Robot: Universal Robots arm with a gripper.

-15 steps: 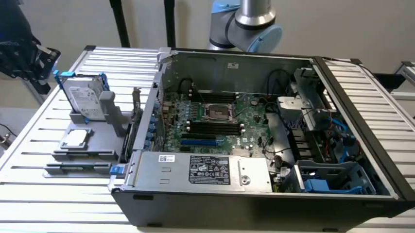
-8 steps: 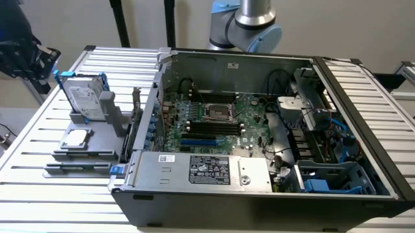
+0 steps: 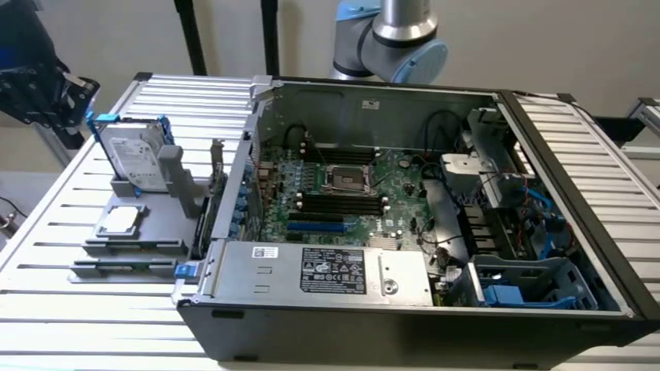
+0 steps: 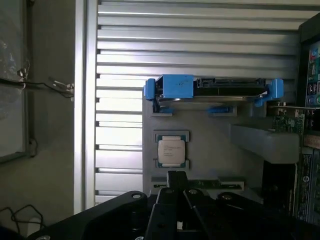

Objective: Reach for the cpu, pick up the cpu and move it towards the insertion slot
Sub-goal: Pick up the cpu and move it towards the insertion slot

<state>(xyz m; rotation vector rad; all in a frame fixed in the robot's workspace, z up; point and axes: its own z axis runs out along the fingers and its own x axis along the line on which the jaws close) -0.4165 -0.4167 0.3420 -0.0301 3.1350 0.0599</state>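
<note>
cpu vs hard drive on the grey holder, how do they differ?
The cpu is smaller than the hard drive. The cpu lies flat; the hard drive stands on edge. The hard drive wears a blue bracket, the cpu none. Both are silver and sit on the grey holder.

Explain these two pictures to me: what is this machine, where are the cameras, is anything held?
It is one robot arm; its grey and blue joint shows at the back in the exterior view, taken by a camera off the arm. The other picture comes from a camera on the wrist, looking past the dark gripper. On the slatted table stand an open computer case and a grey holder with a hard drive and the cpu. The insertion slot sits inside the case. The cpu lies on its holder, not picked up.
</note>
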